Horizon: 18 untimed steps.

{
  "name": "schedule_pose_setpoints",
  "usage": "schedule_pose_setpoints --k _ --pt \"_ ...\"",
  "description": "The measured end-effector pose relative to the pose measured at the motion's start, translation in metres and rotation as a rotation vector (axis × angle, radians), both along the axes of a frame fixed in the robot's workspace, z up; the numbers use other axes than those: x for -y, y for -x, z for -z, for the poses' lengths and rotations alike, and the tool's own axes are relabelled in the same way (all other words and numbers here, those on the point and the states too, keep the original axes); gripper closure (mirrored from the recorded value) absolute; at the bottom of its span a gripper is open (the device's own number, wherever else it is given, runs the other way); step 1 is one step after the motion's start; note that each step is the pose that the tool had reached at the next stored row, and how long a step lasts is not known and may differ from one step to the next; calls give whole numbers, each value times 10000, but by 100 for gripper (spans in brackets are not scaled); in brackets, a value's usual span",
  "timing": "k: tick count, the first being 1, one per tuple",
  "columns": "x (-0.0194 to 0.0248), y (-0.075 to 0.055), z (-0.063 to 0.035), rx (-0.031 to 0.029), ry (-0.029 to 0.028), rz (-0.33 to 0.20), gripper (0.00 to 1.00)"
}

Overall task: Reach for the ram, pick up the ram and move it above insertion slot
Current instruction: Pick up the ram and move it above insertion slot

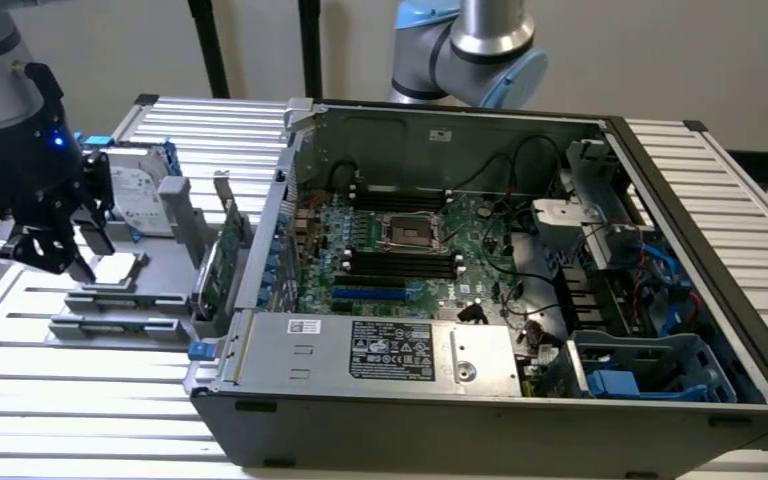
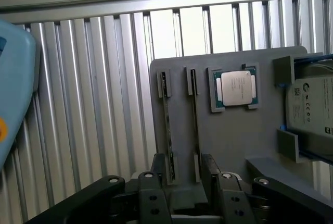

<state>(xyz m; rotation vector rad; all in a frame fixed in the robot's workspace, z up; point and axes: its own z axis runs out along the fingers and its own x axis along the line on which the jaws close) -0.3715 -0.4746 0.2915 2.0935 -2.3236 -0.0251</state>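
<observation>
- Gripper (image 1: 64,262) hangs at the exterior view's left, low over a grey tray (image 1: 124,300) on the slatted table (image 1: 77,400).
- Its jaws stand open and hold nothing; in the wrist view the two dark fingers (image 2: 209,169) are apart with bare tray between them.
- The ram (image 2: 195,120) stands on edge in a narrow slot of the tray, untouched, running toward the gap between the fingers.
- A second thin stick (image 2: 167,125) stands in the slot just beside it, in line with one finger's inner edge.
- A processor chip (image 2: 237,88) lies flat on the tray beyond the sticks, and a silver hard drive (image 2: 312,109) sits at the tray's end.
- The open computer case (image 1: 491,420) is well apart, to the exterior view's right, its motherboard (image 1: 411,250) exposed.
</observation>
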Motion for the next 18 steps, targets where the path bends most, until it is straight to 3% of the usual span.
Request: schedule_pose_setpoints --k 9,18 --pt "45 1 163 1 -1 0 58" --pt "55 1 327 1 -1 -78 58"
